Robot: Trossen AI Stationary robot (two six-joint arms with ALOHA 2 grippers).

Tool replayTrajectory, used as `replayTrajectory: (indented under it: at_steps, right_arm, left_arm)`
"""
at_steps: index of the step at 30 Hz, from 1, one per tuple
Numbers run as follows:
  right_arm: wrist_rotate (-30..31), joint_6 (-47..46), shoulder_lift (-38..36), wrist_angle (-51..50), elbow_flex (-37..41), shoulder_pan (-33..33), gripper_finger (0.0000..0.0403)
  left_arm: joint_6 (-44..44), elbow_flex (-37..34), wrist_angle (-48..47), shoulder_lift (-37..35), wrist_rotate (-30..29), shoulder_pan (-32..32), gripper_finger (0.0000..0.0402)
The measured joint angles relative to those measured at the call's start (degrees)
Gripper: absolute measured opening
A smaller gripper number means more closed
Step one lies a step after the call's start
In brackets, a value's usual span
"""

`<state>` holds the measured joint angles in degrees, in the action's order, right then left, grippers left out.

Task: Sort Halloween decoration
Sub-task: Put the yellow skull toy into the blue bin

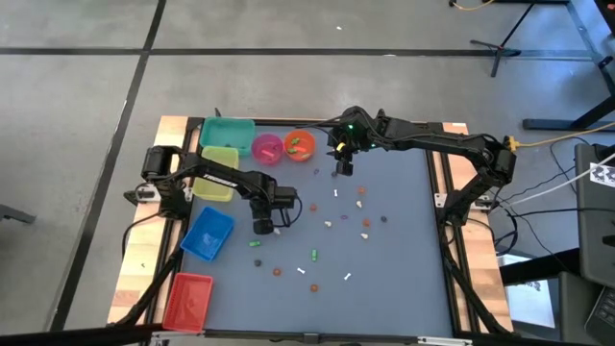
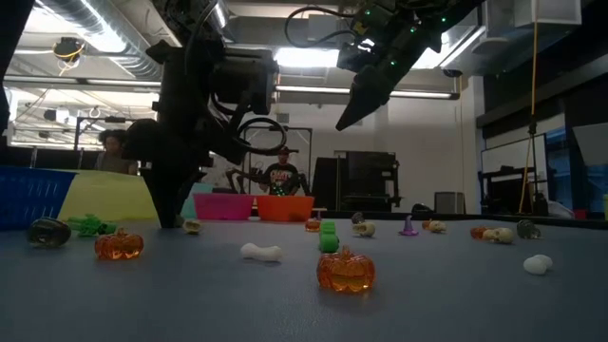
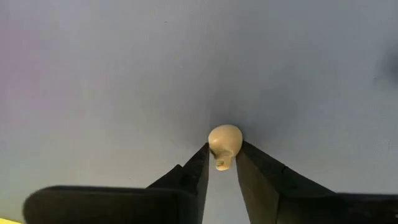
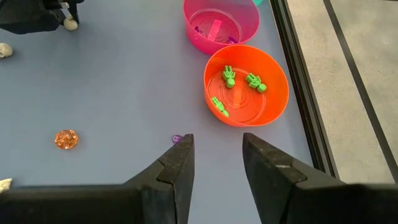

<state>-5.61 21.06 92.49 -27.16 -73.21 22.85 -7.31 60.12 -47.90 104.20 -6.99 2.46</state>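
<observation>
On the table, left gripper (image 3: 222, 167) fingers part open around a white trinket (image 3: 224, 142); right gripper (image 4: 214, 163) fingers spread

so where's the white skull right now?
On the table's left half between the left gripper's fingertips: the white skull sits just right of the blue bin.

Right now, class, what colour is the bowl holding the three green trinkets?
Orange bowl, clearest in the right wrist view.
</observation>
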Motion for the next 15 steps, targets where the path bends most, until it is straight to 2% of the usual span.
replayTrajectory:
  at_steps: [15]
  right_arm:
    - [0.0, 0.0, 0.0, 0.0, 0.0, 0.0, 0.0135]
  left_arm:
    - [0.0, 0.0, 0.2, 0.0, -0.1, 0.0, 0.0054]
